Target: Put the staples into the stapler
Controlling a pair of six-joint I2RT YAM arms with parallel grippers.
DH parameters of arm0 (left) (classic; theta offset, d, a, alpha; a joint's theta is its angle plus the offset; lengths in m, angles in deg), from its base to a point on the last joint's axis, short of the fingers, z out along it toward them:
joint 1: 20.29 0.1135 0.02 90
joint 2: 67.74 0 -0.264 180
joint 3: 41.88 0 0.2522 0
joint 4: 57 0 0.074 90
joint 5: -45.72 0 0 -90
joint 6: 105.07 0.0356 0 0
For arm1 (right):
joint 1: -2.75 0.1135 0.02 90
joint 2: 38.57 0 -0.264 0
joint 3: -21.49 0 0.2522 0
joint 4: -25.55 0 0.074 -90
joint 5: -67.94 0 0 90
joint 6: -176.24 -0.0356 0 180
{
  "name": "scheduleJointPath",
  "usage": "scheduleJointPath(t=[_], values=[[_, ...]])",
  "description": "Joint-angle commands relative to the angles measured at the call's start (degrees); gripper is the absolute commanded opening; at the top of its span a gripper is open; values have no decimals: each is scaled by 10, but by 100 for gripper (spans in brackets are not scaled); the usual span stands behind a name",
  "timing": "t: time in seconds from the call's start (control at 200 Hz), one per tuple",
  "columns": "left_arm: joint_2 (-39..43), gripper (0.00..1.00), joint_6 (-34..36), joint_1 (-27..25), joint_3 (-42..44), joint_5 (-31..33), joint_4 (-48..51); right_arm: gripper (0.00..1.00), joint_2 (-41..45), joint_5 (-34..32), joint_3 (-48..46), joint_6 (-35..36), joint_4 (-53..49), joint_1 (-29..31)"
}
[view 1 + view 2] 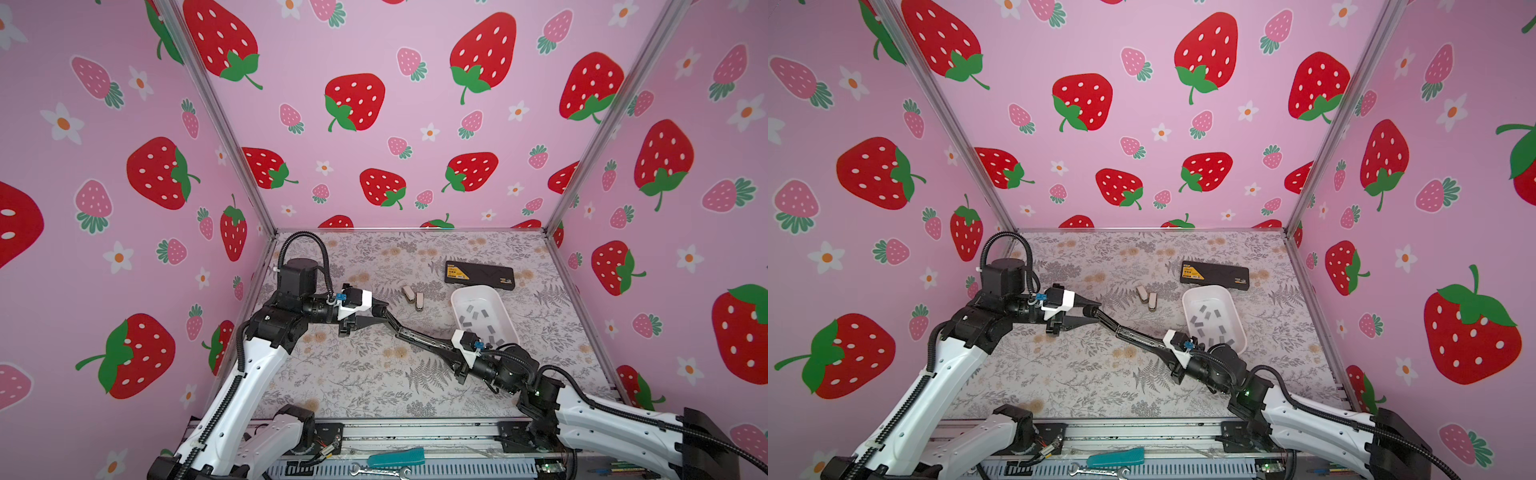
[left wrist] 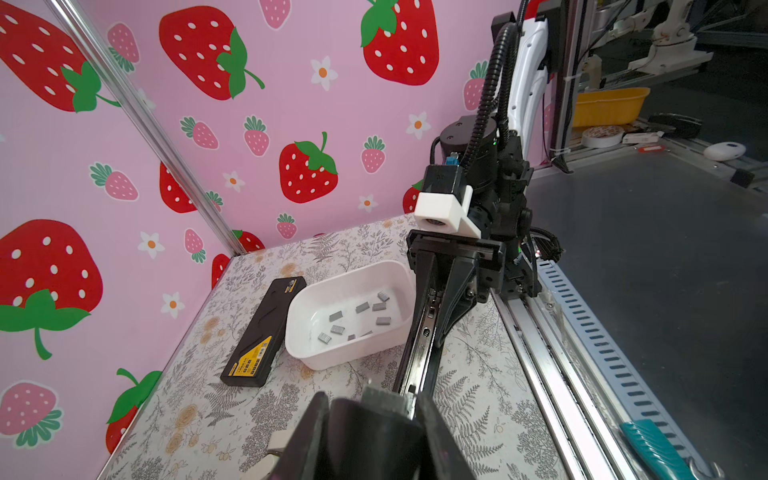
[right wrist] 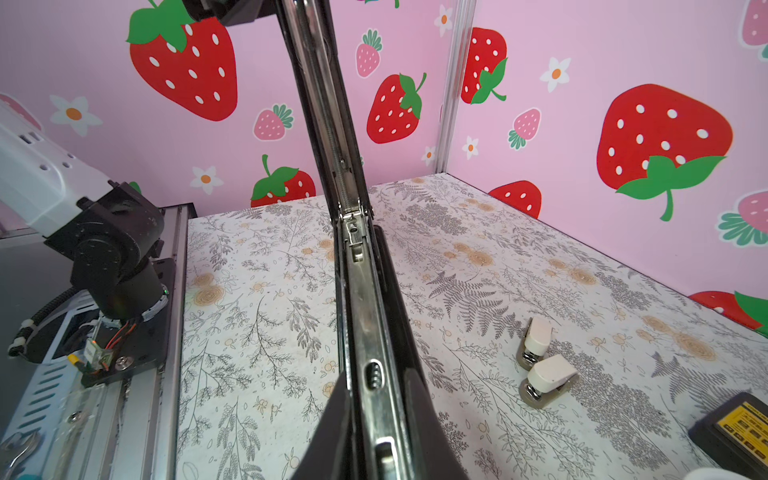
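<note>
Opened black metal stapler (image 1: 419,334) clamped between left gripper (image 1: 377,311) and right gripper (image 1: 446,348); grey staple strips (image 1: 484,314) lie unloaded in white plastic tub (image 1: 455,296).

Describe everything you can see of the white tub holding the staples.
The tub is white, glossy and plastic-looking: rectangular with rounded corners, raised walls and an open top. It stands flat on the floral-patterned table, right of centre in both top views. Several short grey staples lie scattered loose on its floor. A black case with a yellow label lies close alongside; whether they touch is unclear.
</note>
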Motion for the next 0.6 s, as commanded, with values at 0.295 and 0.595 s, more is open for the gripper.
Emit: scheduleJointPath(t=[0.295,0.595], values=[[-1,60,-92,25,23,251,-167,4,42,-90,7,-40,9,0],[34,55,-112,26,49,215,-230,2,-11,-122,41,-58,-3,1]])
